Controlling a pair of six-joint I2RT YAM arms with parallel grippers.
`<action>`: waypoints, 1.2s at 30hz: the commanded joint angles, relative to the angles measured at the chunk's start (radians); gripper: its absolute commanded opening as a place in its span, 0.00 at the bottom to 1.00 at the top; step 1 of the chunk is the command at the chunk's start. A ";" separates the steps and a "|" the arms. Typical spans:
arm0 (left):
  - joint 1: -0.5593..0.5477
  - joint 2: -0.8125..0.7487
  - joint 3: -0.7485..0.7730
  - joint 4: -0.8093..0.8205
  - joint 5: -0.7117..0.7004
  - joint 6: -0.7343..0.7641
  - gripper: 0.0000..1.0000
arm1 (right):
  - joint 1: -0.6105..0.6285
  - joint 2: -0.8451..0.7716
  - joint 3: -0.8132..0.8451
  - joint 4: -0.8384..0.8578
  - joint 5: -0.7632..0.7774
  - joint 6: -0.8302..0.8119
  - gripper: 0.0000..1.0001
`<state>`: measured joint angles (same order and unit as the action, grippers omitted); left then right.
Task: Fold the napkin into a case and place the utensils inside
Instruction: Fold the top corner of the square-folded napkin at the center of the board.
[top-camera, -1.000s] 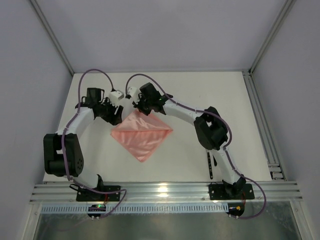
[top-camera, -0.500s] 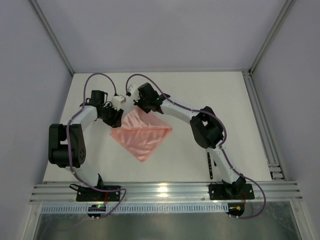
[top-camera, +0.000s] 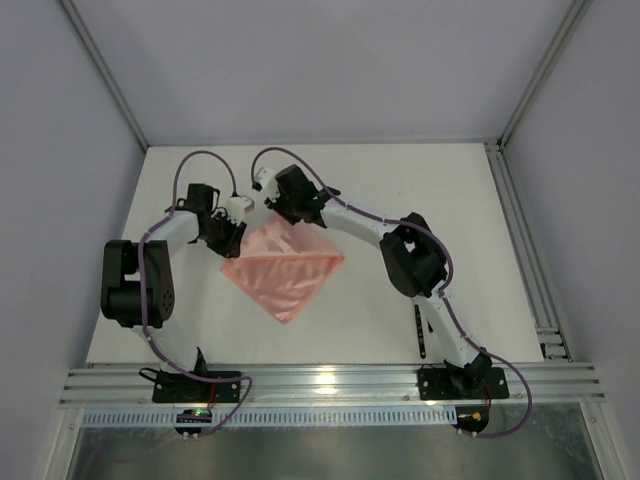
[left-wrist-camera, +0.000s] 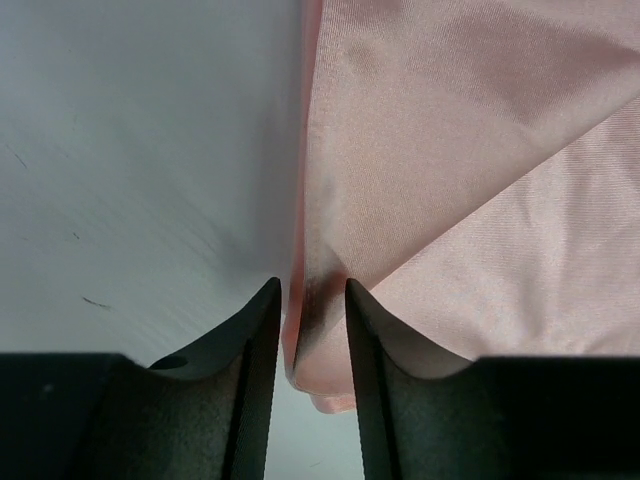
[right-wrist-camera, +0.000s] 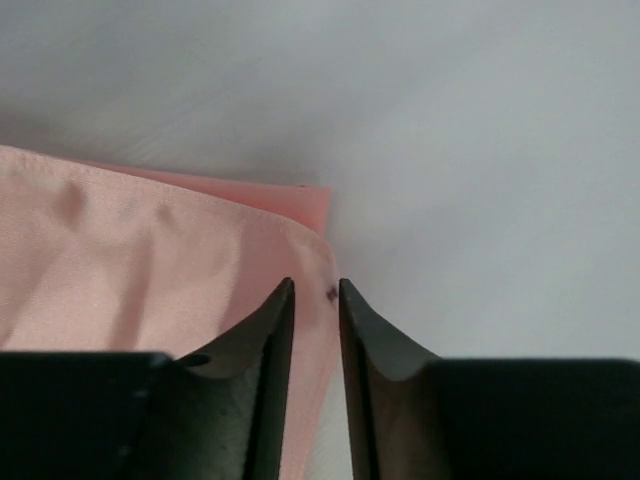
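The thin salmon-pink cloth napkin (top-camera: 286, 275) lies flat about the middle of the white table (top-camera: 460, 200), a little toward its left edge. It is turned like a diamond, with 1 corner pointing at the near edge. It is folded: a straight crease runs across it from its left corner to its right corner, and the left wrist view shows 1 layer lying over another along a slanted edge. It is not yet a narrow case.

The black left gripper (top-camera: 233, 238) is at the napkin's far-left edge. In the wrist view, the left gripper (left-wrist-camera: 312, 290) has its fingers narrowly apart, with the cloth's hem running up through the gap and bare table showing between them lower down.

The black right gripper (top-camera: 281, 216) is at the napkin's far corner. Seen from the wrist, this gripper (right-wrist-camera: 312, 288) also stands slightly parted, straddling the rounded edge of the corner, with a small dark speck on the cloth just beside the gap.

The slim dark utensils (top-camera: 422, 332) lie near the table's near edge, well apart from the napkin and just beside the right arm's lower link. I cannot tell how many there are.
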<state>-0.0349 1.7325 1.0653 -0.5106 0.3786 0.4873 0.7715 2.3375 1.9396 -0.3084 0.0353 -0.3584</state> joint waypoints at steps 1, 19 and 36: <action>0.000 -0.053 -0.011 0.014 0.028 0.033 0.36 | 0.008 -0.007 0.035 0.023 -0.020 -0.004 0.34; 0.070 -0.087 0.001 -0.026 0.062 -0.010 0.32 | -0.073 -0.504 -0.512 0.035 -0.092 0.383 0.58; 0.072 -0.093 -0.033 -0.085 0.092 0.083 0.00 | -0.207 -0.532 -0.807 0.218 -0.336 0.503 0.51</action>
<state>0.0341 1.6558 1.0481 -0.5655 0.4500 0.5220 0.5678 1.7958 1.1477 -0.1791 -0.2440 0.1127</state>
